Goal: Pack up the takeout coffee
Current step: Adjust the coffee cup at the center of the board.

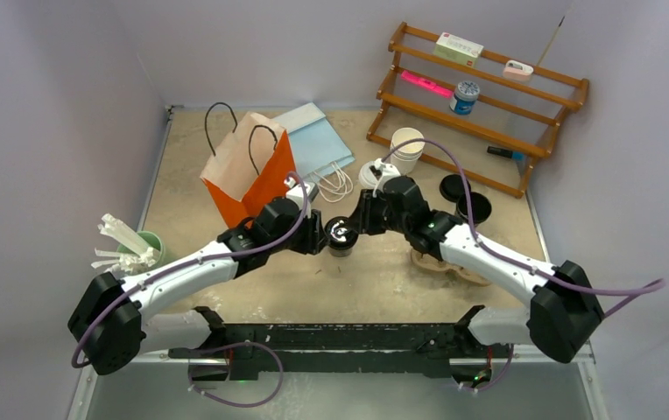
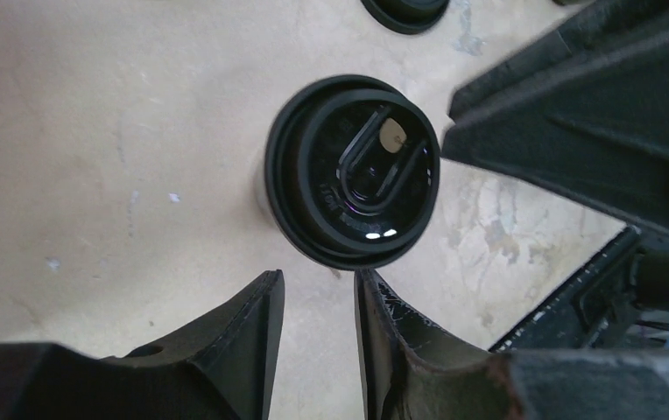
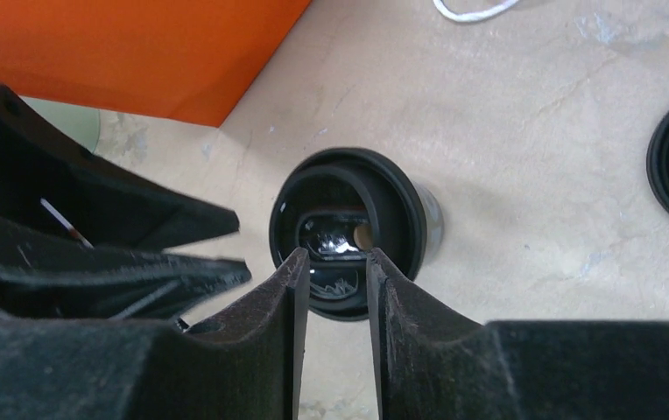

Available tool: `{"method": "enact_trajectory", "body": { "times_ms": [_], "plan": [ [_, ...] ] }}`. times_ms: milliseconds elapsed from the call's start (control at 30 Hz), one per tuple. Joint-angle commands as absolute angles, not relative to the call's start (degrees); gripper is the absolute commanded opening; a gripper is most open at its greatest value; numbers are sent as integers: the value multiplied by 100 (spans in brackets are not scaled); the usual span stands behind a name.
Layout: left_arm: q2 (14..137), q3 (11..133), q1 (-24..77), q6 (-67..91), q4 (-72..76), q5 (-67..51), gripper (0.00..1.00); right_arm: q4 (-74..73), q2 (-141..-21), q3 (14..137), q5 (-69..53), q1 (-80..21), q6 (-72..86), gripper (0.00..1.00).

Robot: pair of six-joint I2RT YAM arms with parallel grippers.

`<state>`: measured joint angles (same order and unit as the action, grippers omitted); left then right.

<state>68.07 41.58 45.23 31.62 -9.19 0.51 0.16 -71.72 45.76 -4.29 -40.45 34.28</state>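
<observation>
The lid [image 2: 353,179] hides most of the pale cup [image 3: 432,223]. The left gripper [image 2: 318,278], at 9 o'clock, gapes narrowly, empty; the right gripper [image 3: 335,255] overlaps the lid, grip unclear.

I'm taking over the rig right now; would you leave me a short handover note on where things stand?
Left tool: jaws narrowly apart, empty, beside the lidded pale cup.
Right tool: narrow gap, empty, tips over that cup's lid.
Done: lid sits on the cup, mid-table.
To do: cup not in the pulp carrier or orange bag; two black lids lie loose.
</observation>
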Motion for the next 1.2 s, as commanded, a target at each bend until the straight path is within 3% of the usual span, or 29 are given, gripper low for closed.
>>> {"method": "enact_trajectory", "body": {
  "times_ms": [0, 100, 233, 333, 400, 567, 800, 1167],
  "plan": [
    [6601, 3793, 4474, 3569, -128, -569, 38, -387, -7471, 5256, -458, -4039, 2909, 35],
    [6471, 3459, 4474, 3852, 260, -652, 45, -705, -7698, 5691, -51, -4034, 2472, 41],
    [6143, 3020, 4474, 4195, 552, -634, 48, -1267, -7939, 6093, 249, -4172, 2027, 62],
    [5784, 2640, 4474, 4455, 793, -539, 48, -1453, -8016, 6254, 586, -4403, 1903, 69],
    [5685, 2398, 4474, 4609, 1189, -638, 48, -1543, -8121, 6355, 701, -4504, 1856, 68],
    [5915, 1975, 4474, 5032, 2306, -1030, 50, -1609, -8426, 6557, 679, -4528, 1837, 52],
    [6390, 1885, 4474, 5285, 2986, -1042, 50, -1697, -8737, 6749, 640, -4535, 1686, 54],
    [7069, 2174, 4234, 5298, 3350, -1506, 47, -1653, -8874, 6714, 482, -4534, 1662, 44]
  ]
}}
